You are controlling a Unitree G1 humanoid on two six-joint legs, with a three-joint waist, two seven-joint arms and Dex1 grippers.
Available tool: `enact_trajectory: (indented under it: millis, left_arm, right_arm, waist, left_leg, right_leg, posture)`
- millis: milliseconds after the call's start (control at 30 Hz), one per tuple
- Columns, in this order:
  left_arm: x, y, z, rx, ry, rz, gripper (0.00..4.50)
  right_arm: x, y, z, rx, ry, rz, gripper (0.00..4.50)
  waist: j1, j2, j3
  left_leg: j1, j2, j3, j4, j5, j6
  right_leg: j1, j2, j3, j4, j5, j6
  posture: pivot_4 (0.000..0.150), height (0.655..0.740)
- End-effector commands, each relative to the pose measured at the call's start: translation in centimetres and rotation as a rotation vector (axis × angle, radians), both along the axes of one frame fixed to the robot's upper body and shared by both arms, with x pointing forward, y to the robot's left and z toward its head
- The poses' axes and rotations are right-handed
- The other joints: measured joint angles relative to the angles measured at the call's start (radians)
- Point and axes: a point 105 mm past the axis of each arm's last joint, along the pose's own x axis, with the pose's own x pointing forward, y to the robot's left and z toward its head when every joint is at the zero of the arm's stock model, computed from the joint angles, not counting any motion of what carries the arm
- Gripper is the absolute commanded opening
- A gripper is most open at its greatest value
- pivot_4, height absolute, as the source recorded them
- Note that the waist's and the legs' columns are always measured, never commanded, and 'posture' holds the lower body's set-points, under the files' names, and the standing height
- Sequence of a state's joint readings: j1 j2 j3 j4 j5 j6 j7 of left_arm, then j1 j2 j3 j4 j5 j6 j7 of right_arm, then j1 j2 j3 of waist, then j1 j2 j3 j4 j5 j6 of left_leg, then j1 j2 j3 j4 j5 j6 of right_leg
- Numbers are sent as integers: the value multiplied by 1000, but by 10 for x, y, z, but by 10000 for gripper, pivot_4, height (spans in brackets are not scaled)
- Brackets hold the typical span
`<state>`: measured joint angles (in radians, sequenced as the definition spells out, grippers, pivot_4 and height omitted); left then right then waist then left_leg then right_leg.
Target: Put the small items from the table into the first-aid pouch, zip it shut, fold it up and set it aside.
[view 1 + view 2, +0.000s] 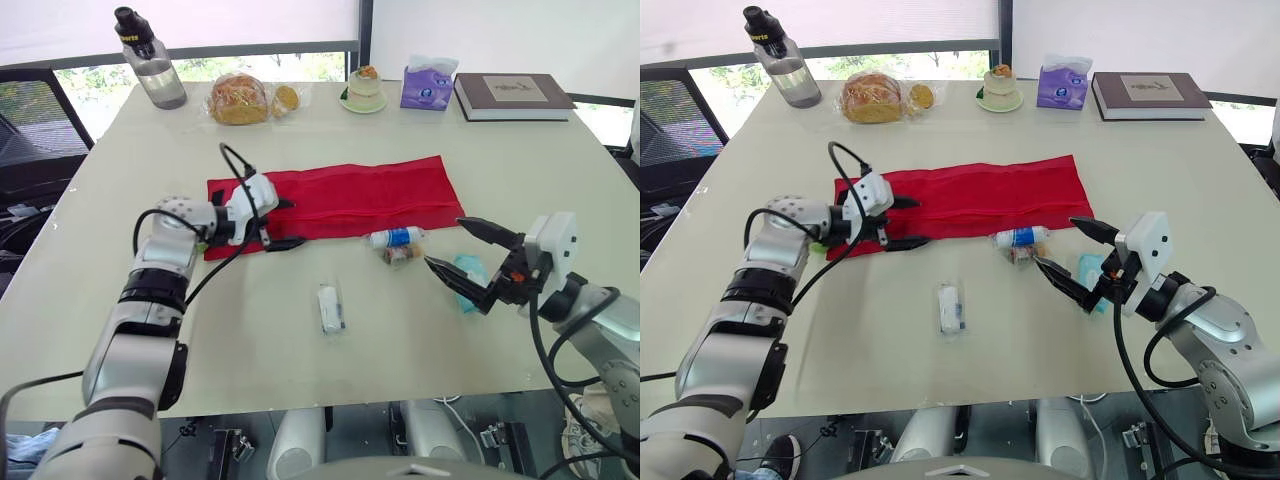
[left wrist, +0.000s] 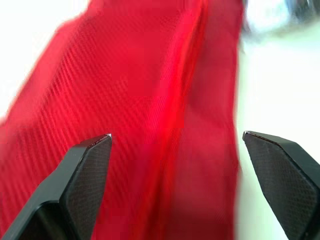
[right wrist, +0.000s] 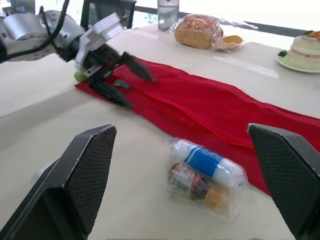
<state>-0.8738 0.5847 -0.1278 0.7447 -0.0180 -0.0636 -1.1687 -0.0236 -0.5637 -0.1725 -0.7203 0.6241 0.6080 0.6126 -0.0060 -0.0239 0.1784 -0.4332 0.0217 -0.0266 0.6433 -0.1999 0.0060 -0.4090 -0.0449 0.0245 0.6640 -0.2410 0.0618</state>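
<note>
left claw point(image 1: 286, 223) is gaping, fingers apart, at left end of flat red mesh pouch point(image 1: 350, 195) lying mid pale desk point(image 1: 250, 340) | right claw point(image 1: 446, 241) is hanging wide open beside small wrapped blue-labelled bottle point(image 1: 397, 238)

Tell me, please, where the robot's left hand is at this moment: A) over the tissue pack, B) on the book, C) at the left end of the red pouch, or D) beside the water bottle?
C: the left hand is open at the left end of the red pouch, and the left wrist view shows red fabric between its fingers.
</note>
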Motion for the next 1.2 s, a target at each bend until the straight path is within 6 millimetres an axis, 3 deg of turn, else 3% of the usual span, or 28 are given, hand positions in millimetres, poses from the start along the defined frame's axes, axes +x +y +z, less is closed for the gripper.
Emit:
enact_trajectory:
  millis: [33, 267, 367, 567, 600, 1000, 1200]
  left_arm:
    - [12, -11, 1, 10, -25, 14, 44572]
    - [26, -17, -4, 79, -57, 38, 44572]
    - [30, -16, -1, 88, -87, 55, 32298]
    - [33, -17, -4, 111, -106, 64, 2360]
    - [33, -17, -5, 117, -107, 62, 892]
    - [30, -16, -6, 102, -102, 40, 892]
    - [27, -21, -9, 98, -87, 15, 892]
  right_arm:
    - [-6, 3, 9, -7, -53, 6, 45000]
    - [-7, 1, 12, -13, -72, -27, 45000]
    - [-9, -1, 13, -12, -79, -51, 45000]
    - [-9, -6, 14, -22, -87, -86, 45000]
    - [-9, -6, 15, -22, -88, -90, 45000]
    - [-7, -31, 14, -187, -71, -35, 45000]
    - [15, -47, 19, -398, -48, 126, 45000]
  waist:
    - [-2, 0, 0]
    - [-9, 0, 0]
    - [-5, 0, 0]
    - [-5, 0, 0]
    - [-5, 0, 0]
    - [-5, 0, 0]
    - [-7, 0, 0]
  left_leg:
    - [0, 0, 0, 0, 0, 0]
    - [0, 0, 0, 0, 0, 0]
    - [0, 0, 0, 0, 0, 0]
    - [-1, 0, 0, 2, 0, 0]
    - [-1, 0, 0, 2, 0, 0]
    - [-1, 0, 0, 2, 0, 0]
    - [0, 0, 1, 3, 0, 0]
  right_leg:
    - [0, 0, 0, 0, 0, 0]
    - [0, 1, 0, 0, 0, 0]
    - [0, 0, 0, 0, 0, 0]
    - [0, 0, 0, 0, 0, 0]
    - [0, 0, 0, 0, 0, 0]
    - [0, 0, 0, 0, 0, 0]
    - [1, 0, 1, 1, 0, 0]
  posture:
    - [1500, 7400]
    - [1500, 7400]
    - [1500, 7400]
    - [1500, 7400]
    - [1500, 7400]
    - [1500, 7400]
    - [1500, 7400]
